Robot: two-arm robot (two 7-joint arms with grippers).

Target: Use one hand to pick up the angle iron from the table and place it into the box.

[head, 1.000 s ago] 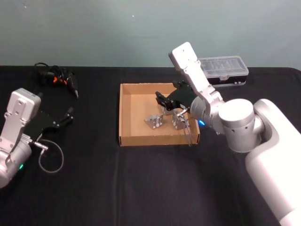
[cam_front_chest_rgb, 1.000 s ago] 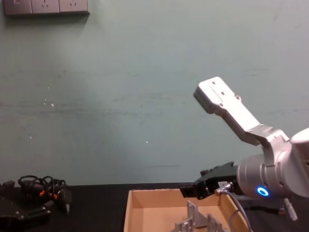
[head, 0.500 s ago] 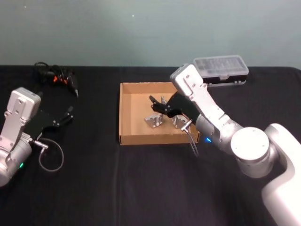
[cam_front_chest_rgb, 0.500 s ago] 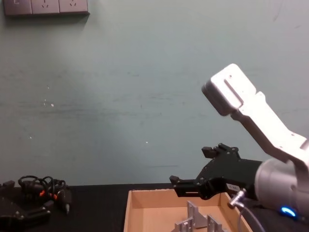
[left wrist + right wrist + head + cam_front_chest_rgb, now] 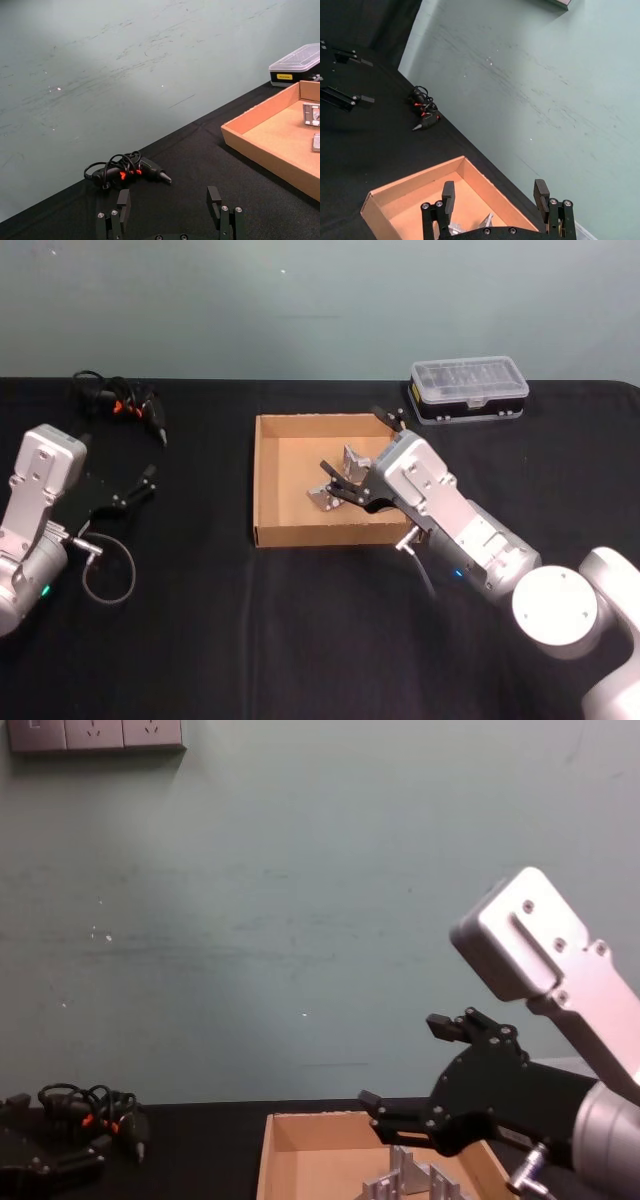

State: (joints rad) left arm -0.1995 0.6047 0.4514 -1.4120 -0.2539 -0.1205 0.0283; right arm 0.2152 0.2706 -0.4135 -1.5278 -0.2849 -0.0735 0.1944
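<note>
Nearest the robot, the right hand (image 5: 350,483) hangs over the near right part of the box (image 5: 262,485), its black fingers (image 5: 392,1108) spread apart and holding nothing. The left hand (image 5: 135,490) sits parked over the bench (image 5: 200,640) at the left side, its fingers (image 5: 123,199) also spread and empty.

Just beyond the right hand's fingertips, the angle irons (image 5: 325,496) lie on the floor of the box; three small bright metal brackets show there, close together, and in the chest view each (image 5: 402,1167) stands with one leg up. So the piece is already in the box, not on the bench.

As a thing to handle, such a bracket looks like stiff bare metal: it should not bend or crush, seems light for its bulk, and its smooth faces are likely slippery against hard fingers. The best hold is probably across the thin upright leg, one finger on each flat face, near the bend, where it cannot pivot. Grabbing by a corner or the sharp edge risks it twisting out. Dropped, it would likely clatter and bounce rather than break.

Farther back stand a clear-lidded plastic case (image 5: 468,390) at the right and a tangle of cables (image 5: 120,403) at the left, before the green wall (image 5: 300,300).
</note>
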